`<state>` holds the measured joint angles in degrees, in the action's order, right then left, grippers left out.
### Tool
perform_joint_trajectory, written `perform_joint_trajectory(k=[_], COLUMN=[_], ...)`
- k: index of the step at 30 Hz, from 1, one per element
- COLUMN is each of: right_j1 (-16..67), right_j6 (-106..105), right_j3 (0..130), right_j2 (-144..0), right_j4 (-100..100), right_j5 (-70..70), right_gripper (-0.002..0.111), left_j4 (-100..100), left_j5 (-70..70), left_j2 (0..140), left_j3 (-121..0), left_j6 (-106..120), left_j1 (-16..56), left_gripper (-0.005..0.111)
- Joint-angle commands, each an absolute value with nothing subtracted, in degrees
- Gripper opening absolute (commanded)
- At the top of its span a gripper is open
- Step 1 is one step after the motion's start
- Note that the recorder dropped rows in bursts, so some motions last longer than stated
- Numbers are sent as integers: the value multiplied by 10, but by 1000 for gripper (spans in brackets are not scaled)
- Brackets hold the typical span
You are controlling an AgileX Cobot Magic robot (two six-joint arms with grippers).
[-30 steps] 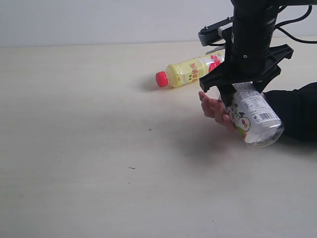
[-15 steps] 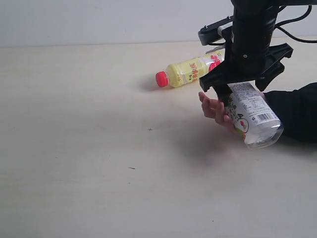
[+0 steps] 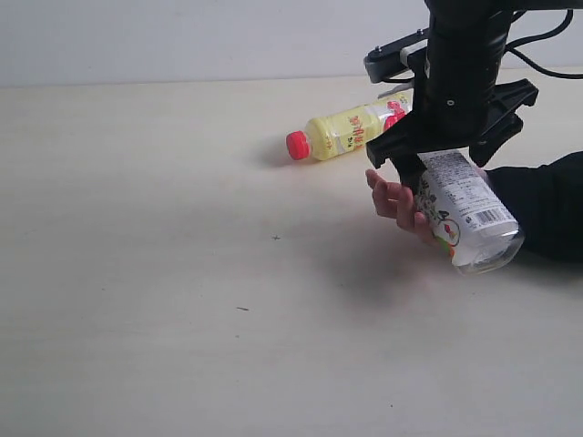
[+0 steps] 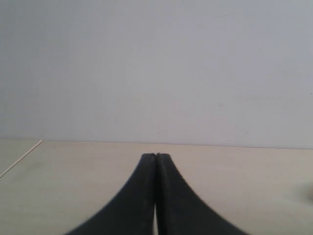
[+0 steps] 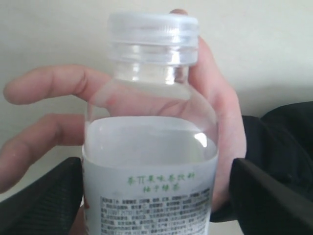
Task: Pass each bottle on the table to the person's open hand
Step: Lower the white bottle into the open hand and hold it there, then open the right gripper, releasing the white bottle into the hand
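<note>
Table (image 3: 137, 319): one bottle left on it, the yellow bottle (image 3: 344, 130), lying on its side at far right.

Right pincer (image 3: 446, 144) is open around the white green-label bottle (image 3: 465, 218), which is tilted and off the table, in the open hand (image 3: 393, 198). Judged mid hand-over.

Left pincer (image 4: 155, 159) is pressed together, idle.

No other bottles in view.

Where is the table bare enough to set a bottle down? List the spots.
The whole left half of the table, left of the yellow bottle, and the near strip in front of the hand. Crowded at right: hand, white bottle, sleeve.
</note>
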<state>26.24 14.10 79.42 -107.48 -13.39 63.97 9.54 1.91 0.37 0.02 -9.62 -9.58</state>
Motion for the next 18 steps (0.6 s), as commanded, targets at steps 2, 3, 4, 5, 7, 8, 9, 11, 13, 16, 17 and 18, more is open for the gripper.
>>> perform_joint_trajectory(k=[2, 3, 4, 5, 7, 8, 9, 11, 13, 16, 17, 18], right_j1=[260, 260, 260, 260, 260, 260, 260, 260, 260, 260, 260, 260], right_j6=[141, 141, 140, 134, 130, 130, 130, 130, 129, 109, 105, 104], right_j3=[793, 793, 793, 793, 793, 795, 798, 805, 811, 811, 810, 807], right_j2=[-1071, -1070, -1067, -1065, -1055, -1050, -1045, -1032, -1014, -981, -968, -957], right_j4=[-140, -141, -141, -141, -141, -143, -143, -141, -141, -141, -141, -139], right_j5=[637, 637, 637, 637, 637, 637, 637, 637, 637, 635, 635, 635], right_gripper=[78, 78, 78, 78, 78, 78, 78, 78, 78, 78, 77, 77], left_j4=[99, 99, 99, 99, 99, 99, 99, 99, 99, 99, 99, 99], left_j5=[17, 17, 17, 17, 17, 17, 17, 17, 17, 17, 17, 17], left_j2=[0, 0, 0, 0, 0, 0, 0, 0, 0, 0, 0, 0], left_j3=[0, 0, 0, 0, 0, 0, 0, 0, 0, 0, 0, 0], left_j6=[-94, -94, -94, -94, -94, -94, -94, -94, -94, -94, -94, -94], left_j1=[-97, -97, -97, -97, -97, -97, -97, -97, -97, -97, -97, -97], left_gripper=[0, 0, 0, 0, 0, 0, 0, 0, 0, 0, 0, 0])
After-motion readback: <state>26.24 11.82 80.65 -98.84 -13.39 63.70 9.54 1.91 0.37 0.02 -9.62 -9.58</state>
